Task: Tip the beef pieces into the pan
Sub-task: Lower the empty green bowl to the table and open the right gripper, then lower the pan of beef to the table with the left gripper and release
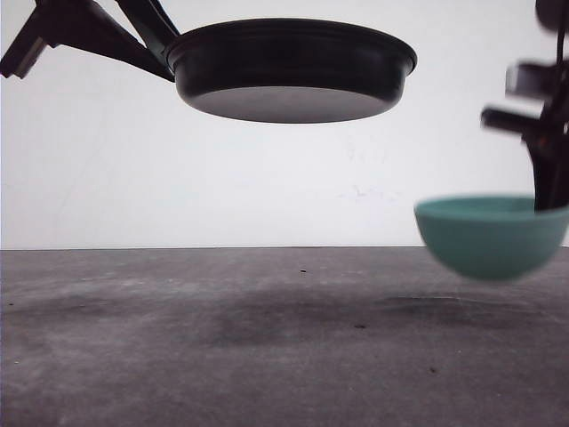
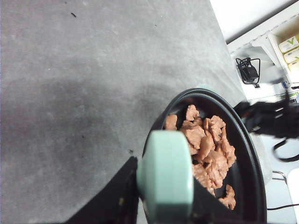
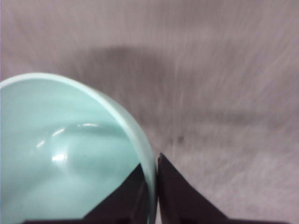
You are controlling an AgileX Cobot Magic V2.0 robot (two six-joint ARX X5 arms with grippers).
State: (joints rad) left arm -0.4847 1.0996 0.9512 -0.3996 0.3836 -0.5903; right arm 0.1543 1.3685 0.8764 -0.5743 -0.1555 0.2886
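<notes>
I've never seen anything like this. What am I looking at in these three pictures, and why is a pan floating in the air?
This is a two-armed robot. The front picture looks forward over a grey table. The pan isn't floating: the left gripper holds it by its mint-green handle. The camera on that wrist looks down into it, showing the beef pieces inside. The right gripper pinches the rim of an empty teal bowl; its wrist camera sees the bowl's inside.
</notes>
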